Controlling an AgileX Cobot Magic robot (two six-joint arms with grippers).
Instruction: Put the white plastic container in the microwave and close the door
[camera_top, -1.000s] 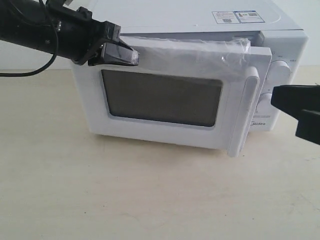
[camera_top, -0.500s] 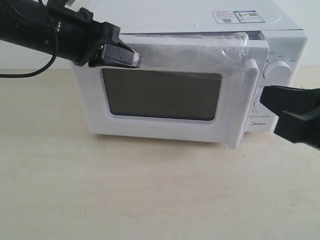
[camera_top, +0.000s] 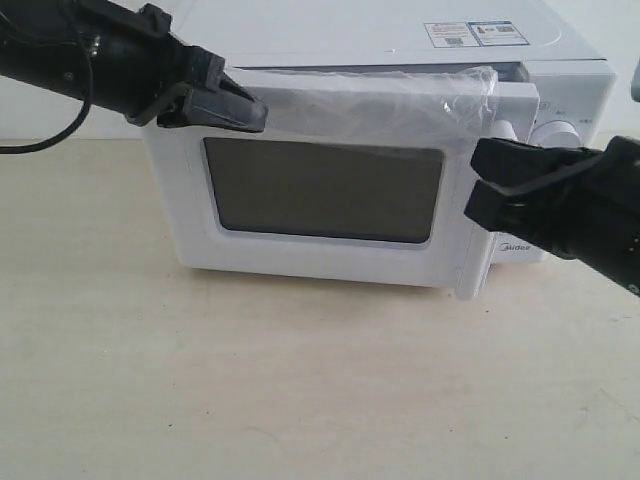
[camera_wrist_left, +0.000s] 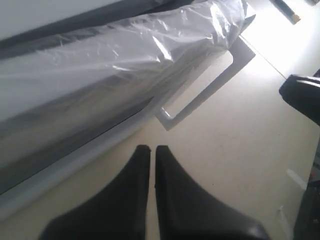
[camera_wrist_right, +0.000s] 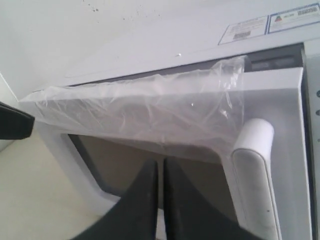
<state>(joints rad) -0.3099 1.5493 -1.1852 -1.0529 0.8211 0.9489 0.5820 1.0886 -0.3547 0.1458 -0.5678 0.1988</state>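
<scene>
The white microwave (camera_top: 400, 30) stands at the back of the table. Its door (camera_top: 320, 190) lies almost flush against the body, with a thin dark gap along its top edge (camera_wrist_right: 280, 57). Crinkled clear film (camera_top: 400, 95) covers the door's upper part. My left gripper (camera_top: 258, 110) is shut and empty at the door's top hinge-side corner. My right gripper (camera_top: 473, 185) is shut and empty, right in front of the white bar handle (camera_top: 478, 270). In the wrist views both pairs of fingers (camera_wrist_left: 150, 150) (camera_wrist_right: 161, 164) are closed on nothing. The white plastic container is out of view.
A round knob (camera_top: 560, 132) shows on the right panel, half behind my right arm. Stickers (camera_top: 475, 33) lie on the microwave's top. The light wooden table (camera_top: 300, 380) stretches out in front of the microwave. A pale wall stands behind.
The door has swung from ajar to nearly against the body. My right gripper has travelled left to the handle. My left gripper has shifted slightly up and left.
</scene>
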